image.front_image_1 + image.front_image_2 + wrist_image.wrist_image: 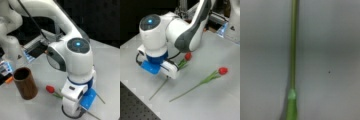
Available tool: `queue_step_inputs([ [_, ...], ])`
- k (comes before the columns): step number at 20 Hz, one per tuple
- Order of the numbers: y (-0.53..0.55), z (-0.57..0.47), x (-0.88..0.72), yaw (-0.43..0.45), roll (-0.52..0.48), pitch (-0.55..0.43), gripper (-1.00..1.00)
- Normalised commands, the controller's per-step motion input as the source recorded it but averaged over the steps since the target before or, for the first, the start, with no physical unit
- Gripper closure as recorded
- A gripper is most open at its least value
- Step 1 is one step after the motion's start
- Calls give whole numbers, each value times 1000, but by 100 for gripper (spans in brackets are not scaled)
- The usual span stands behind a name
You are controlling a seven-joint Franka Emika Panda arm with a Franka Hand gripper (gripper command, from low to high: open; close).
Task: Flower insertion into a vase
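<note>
The brown wood-look vase [25, 83] stands upright and hollow at a front view's left. A red tulip [50, 89] lies on the table just right of it, with its stem running under my gripper [167, 73]. The gripper is lowered straight over that stem, and its fingers are open and visible beneath the hand. The same flower shows its red head [188, 56] and its stem end [157, 90] on either side of the hand. The wrist view holds only the green stem [293, 50] close up on the grey table. Another red tulip [222, 70] lies free at a front view's right.
The arm's white base [10, 42] and a blue-lit device [28, 56] sit at a front view's top left. Small blue and orange items [6, 72] lie at the left edge. A black perforated board [132, 107] borders the table at a front view's bottom left.
</note>
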Motion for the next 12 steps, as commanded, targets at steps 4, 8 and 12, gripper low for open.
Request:
queue_step_inputs([
  [4,-61,-263,-29,109,4,147,-100],
  [8,-30,-238,-185,101,-1,107,-100],
  [12,-22,-252,-255,93,-25,64,-100],
])
